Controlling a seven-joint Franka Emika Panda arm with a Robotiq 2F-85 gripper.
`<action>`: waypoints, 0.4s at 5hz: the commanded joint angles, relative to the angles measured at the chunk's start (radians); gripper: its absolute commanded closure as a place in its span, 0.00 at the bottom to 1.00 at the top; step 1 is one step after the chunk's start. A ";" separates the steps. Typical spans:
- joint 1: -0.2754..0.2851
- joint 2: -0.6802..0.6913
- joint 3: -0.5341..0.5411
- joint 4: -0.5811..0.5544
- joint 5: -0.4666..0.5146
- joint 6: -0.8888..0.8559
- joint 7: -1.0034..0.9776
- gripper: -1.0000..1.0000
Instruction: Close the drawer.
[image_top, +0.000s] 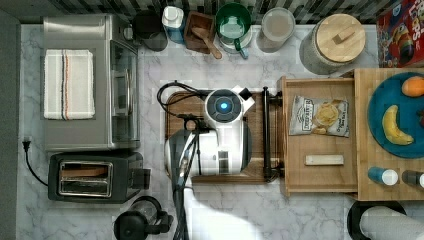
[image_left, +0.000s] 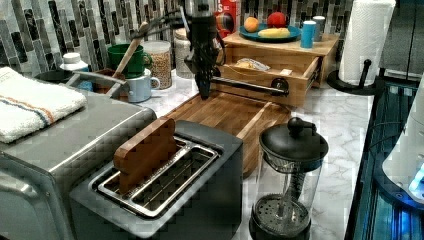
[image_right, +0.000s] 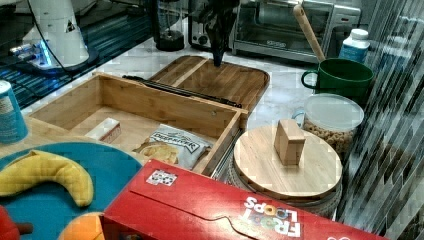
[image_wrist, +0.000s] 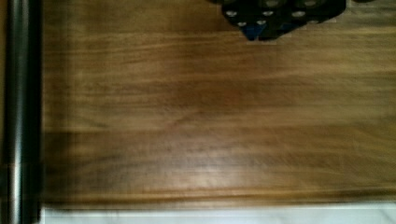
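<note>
One drawer (image_top: 320, 142) mattered, and it stood pulled far out of its cabinet (image_top: 390, 192) over the counter (image_top: 225, 210), its bar handle (image_top: 267, 135) hanging above the near edge of the cutting board (image_right: 220, 80). My arm (image_top: 227, 132) hung over that board, on the top view's left of the handle, with the gripper (image_left: 204, 90) pointing down well above the wood and apart from the bar. The fingers were almost pressed together. My worry was a push landing off-centre on that long bar, which I judged might rack the drawer on its slides and jam it. Coming in too low, the tips could have scraped the board. A chip bag (image_top: 320, 116) and a small white box (image_top: 325, 160) lay inside, flat enough, I thought, to clear the cabinet top.
</note>
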 joint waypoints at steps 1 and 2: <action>-0.096 0.068 -0.063 0.098 -0.003 -0.035 -0.206 1.00; -0.143 0.069 -0.069 0.109 -0.008 -0.024 -0.284 1.00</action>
